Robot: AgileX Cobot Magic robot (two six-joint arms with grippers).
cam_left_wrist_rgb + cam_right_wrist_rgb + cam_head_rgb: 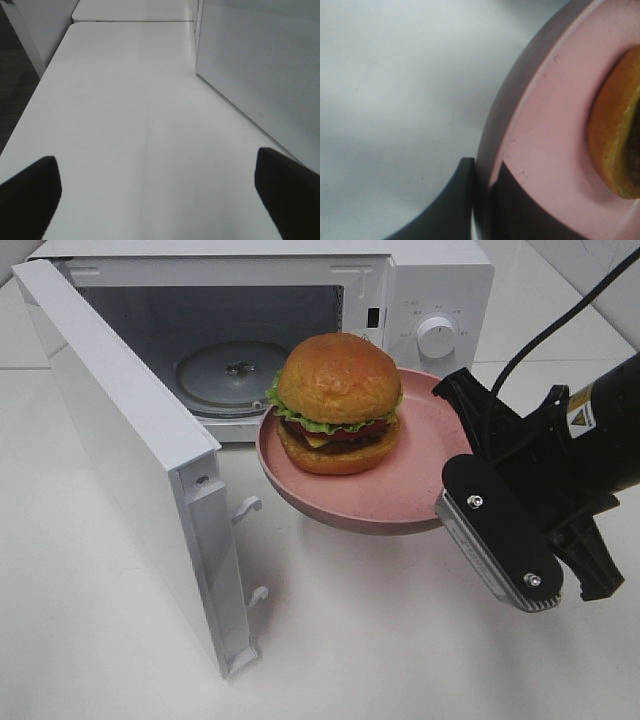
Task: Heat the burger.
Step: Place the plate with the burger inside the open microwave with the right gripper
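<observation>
The burger [338, 400], with a glossy brown bun, green lettuce and a dark patty, sits on a pink plate [400, 490]. The plate hangs above the table just in front of the open microwave [430, 290]. My right gripper [447, 472] is shut on the plate's right rim. In the right wrist view its fingers [465, 200] pinch the plate's rim [550, 125], with the burger's bun edge [615, 140] close by. My left gripper [160, 200] is open over bare table, holding nothing. It does not show in the exterior high view.
The microwave door [130, 440] swings out to the left, and its outer face [260, 65] stands beside my left gripper. A glass turntable [232, 370] lies inside the cavity. The control knob [437, 335] is on the right panel. The white table [400, 640] spreads in front.
</observation>
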